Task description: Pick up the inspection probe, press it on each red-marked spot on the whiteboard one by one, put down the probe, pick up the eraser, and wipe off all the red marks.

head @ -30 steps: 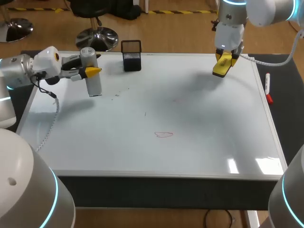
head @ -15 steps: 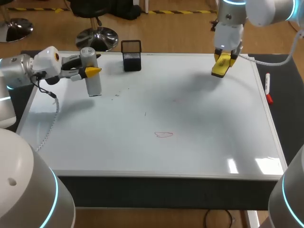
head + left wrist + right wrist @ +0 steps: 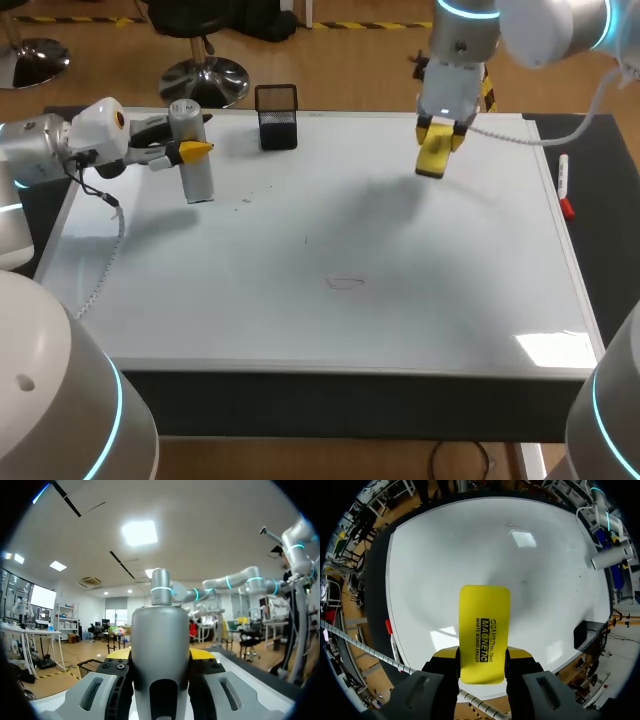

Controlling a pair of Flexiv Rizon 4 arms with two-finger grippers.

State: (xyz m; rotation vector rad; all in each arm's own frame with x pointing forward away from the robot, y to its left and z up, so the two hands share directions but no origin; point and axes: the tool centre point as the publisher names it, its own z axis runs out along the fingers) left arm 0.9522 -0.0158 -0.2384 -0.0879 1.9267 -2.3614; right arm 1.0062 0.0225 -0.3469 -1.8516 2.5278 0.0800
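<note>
The grey cylindrical probe (image 3: 198,165) is held upright over the whiteboard's (image 3: 330,330) far left, its base off the board. My left gripper (image 3: 187,151) is shut on its upper part; in the left wrist view the probe (image 3: 160,645) fills the gap between the fingers of that gripper (image 3: 160,656). My right gripper (image 3: 442,133) hangs above the board's far right-middle, shut on the yellow eraser (image 3: 432,160). The right wrist view shows the eraser (image 3: 484,625) clamped in this gripper (image 3: 482,659), pointing down at the board. A faint red oval mark (image 3: 346,283) lies near the board's centre.
A black mesh pen holder (image 3: 277,117) stands at the far edge, right of the probe. A red-capped marker (image 3: 564,185) lies off the board's right edge. Small dark specks (image 3: 248,200) sit near the probe's base. A coiled cable (image 3: 105,260) trails from my left arm over the board's left side.
My right arm has carried the eraser leftward along the far side of the board. The left arm and the probe have stayed put.
</note>
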